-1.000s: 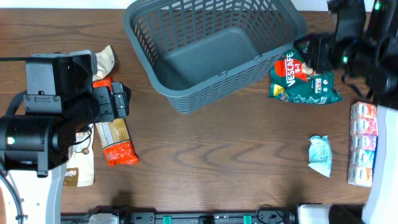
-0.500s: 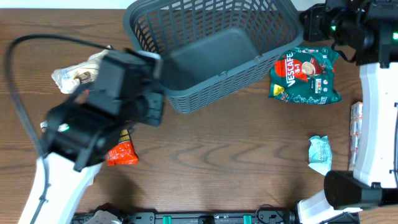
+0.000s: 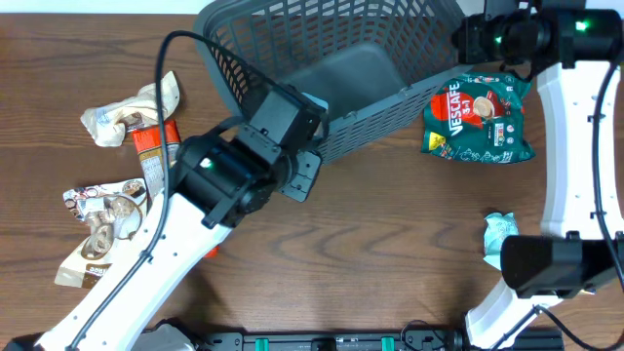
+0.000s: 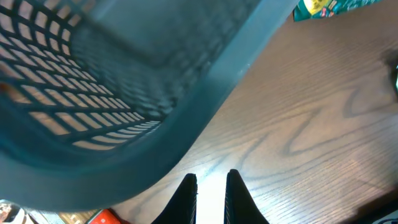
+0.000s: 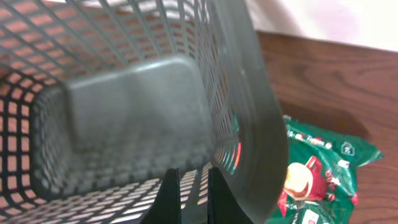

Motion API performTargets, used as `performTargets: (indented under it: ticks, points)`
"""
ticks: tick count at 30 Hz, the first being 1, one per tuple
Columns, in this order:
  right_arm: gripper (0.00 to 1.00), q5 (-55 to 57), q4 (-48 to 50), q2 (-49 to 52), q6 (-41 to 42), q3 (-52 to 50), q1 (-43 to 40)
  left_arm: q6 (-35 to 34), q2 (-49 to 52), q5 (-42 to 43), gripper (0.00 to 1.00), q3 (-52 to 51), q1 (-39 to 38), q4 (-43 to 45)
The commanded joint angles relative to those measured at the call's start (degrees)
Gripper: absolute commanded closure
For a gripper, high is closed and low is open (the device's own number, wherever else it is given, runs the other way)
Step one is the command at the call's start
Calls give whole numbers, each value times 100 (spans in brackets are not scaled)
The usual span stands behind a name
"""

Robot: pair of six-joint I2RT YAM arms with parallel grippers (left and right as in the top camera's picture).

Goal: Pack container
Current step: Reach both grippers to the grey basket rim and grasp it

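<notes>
Two end effectors nearly clenched, empty, by basket (image 3: 331, 68), overhead and left wrist views show left-side packets (image 3: 122, 117)

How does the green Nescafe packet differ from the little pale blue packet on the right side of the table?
The Nescafe packet is dark green with a red logo; the pale blue packet is light and plain-looking. The Nescafe packet is clearly larger. It lies right beside the container, while the pale blue packet sits nearer the front edge, partly hidden by the right arm. Both lie flat on the table, outside the container.
</notes>
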Motion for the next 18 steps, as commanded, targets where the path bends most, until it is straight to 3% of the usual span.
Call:
performTargets:
  ticks: [1, 18]
  points:
    - [99, -48, -85, 164, -214, 87, 24, -101, 66, -129, 94, 98, -13, -13]
    - [99, -48, -951, 343, -385, 66, 81, -74, 479, -284, 94, 96, 4, -142]
